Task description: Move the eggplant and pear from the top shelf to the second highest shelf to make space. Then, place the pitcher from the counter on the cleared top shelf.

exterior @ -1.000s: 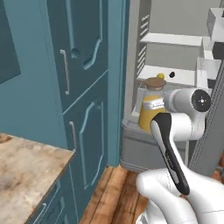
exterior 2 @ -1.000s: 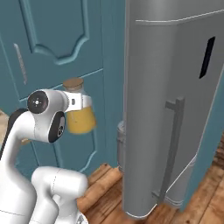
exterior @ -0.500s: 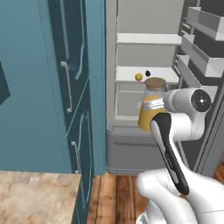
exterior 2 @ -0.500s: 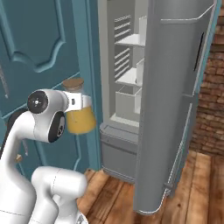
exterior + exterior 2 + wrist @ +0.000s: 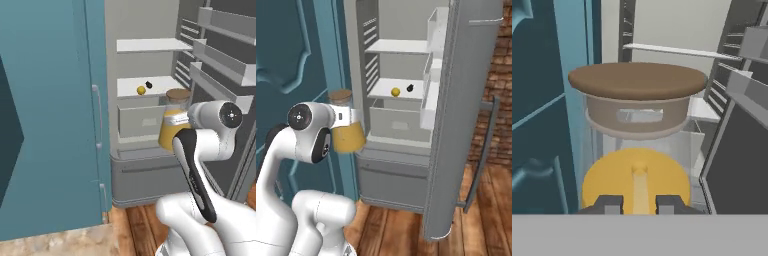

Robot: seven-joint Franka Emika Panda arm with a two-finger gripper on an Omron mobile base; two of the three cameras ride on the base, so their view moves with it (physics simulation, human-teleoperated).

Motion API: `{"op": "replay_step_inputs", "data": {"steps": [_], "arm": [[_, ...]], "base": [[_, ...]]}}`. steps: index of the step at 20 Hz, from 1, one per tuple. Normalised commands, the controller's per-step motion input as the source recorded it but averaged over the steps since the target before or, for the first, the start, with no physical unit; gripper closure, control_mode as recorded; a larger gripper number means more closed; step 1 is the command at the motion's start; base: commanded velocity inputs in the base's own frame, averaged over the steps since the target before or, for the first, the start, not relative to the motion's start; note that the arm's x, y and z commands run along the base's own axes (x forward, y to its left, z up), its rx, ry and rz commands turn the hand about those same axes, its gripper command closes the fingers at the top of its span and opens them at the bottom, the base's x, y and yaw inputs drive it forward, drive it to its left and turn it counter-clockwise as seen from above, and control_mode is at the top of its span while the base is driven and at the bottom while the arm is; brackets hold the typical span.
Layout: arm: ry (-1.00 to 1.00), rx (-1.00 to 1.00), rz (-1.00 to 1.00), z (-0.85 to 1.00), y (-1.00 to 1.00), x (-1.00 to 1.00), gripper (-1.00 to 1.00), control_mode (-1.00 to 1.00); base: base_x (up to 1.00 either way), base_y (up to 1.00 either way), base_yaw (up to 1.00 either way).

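The pitcher [image 5: 173,124], yellow-orange with a brown lid, sits right of centre in the left base view and left of centre in the right base view, carried upright in front of the open fridge. The gripper [image 5: 639,204] is closed narrow on the pitcher's upper body, its two dark tips pressed against the orange wall at the bottom of the hand view; holding it level probably keeps it upright for setting down. Beyond it, the pear [image 5: 141,90] and the eggplant [image 5: 149,85] lie close together on the second highest shelf [image 5: 381,95], above the grey drawer [image 5: 396,119], in the upper middle of both base views. The top shelf [image 5: 147,45] above them is bare, so I judge the clearing step done and the pitcher still well short of its place, needing a lift up and forward
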Motion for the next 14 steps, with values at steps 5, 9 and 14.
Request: {"op": "replay_step_inputs", "data": {"steps": [5,9,14], "arm": [[0.00,0.00,0.00,0.00,0.00,0.00,1.00,1.00],[0.00,0.00,0.00,0.00,0.00,0.00,1.00,1.00],[0.00,0.00,0.00,0.00,0.00,0.00,1.00,1.00]], "base": [[0.60,0.40,-0.30],[0.71,0.16,-0.18],[0.74,0.00,-0.09]]}}
